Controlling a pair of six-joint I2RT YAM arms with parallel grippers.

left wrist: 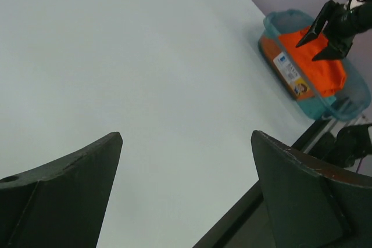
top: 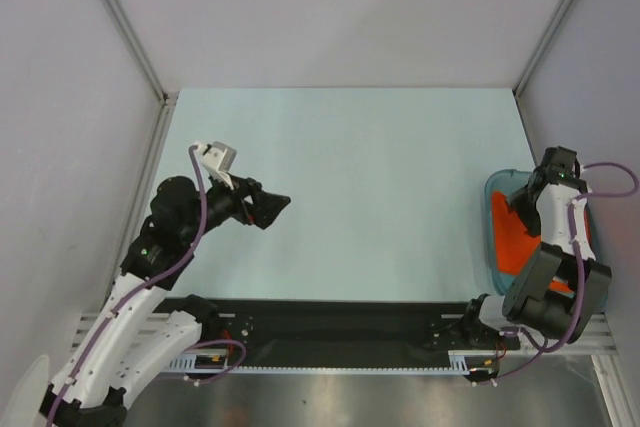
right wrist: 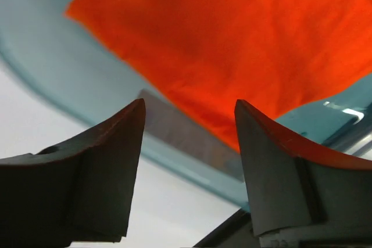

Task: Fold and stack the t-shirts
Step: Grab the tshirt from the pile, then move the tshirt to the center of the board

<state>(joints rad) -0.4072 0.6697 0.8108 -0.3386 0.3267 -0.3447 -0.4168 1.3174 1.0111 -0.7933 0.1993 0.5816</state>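
Wide open tabletop (top: 350, 177), bin (top: 491, 232) rim under right hand (right wrist: 190, 103)

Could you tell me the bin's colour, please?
The bin is translucent teal, clearest in the left wrist view.

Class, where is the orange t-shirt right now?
The orange t-shirt lies inside the teal bin at the top view's right side, beneath the open right claw.

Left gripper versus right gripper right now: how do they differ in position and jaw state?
The left gripper hangs over bare table, far from any cloth. The right gripper is poised above the orange t-shirt in the teal bin. The left gripper's jaws stand wider apart than the right gripper's. Both are open and hold nothing.
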